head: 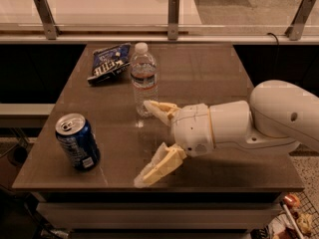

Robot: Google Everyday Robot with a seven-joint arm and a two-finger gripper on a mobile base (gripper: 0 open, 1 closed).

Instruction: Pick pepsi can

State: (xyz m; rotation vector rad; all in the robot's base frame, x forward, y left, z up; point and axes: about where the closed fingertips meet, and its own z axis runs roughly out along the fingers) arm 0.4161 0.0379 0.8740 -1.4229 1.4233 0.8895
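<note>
The pepsi can (77,142) stands upright near the front left corner of the brown table (199,78); it is blue with a silver top and pull tab. My gripper (143,143) reaches in from the right, low over the table, with its cream fingers (158,166) spread wide apart and nothing between them. It points left toward the can and stands a short gap to the can's right, not touching it.
A clear plastic water bottle (143,79) stands just behind the gripper's upper finger. A flat dark-blue snack bag (108,62) lies at the back left. A glass railing with metal posts (173,11) runs behind the table. The table's front edge is close to the can.
</note>
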